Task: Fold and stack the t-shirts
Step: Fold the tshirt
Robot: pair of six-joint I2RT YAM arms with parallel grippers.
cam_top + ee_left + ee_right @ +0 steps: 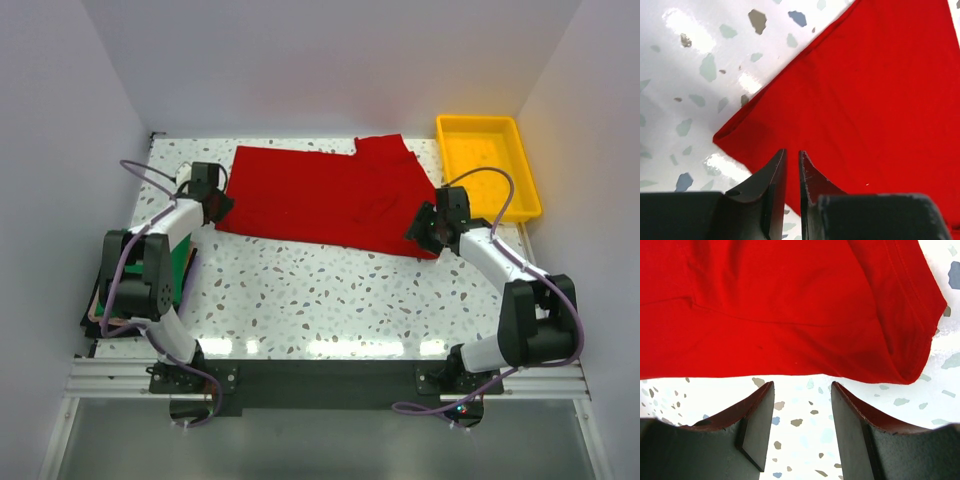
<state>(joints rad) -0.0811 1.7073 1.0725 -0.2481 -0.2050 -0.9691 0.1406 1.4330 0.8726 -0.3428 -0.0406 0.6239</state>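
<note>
Step in hand: likely a later fold of the red shirt (pixel 320 195), which lies flat toward the table's far edge.
Left gripper (pixel 791 151): fingers almost together over the shirt's near-left corner, no cloth visibly pinched.
Right gripper (pixel 802 385): fingers apart, just short of the near-right hem.
Next move: both must pinch the hem.
Green shirt (pixel 186 268): at the left edge.
</note>
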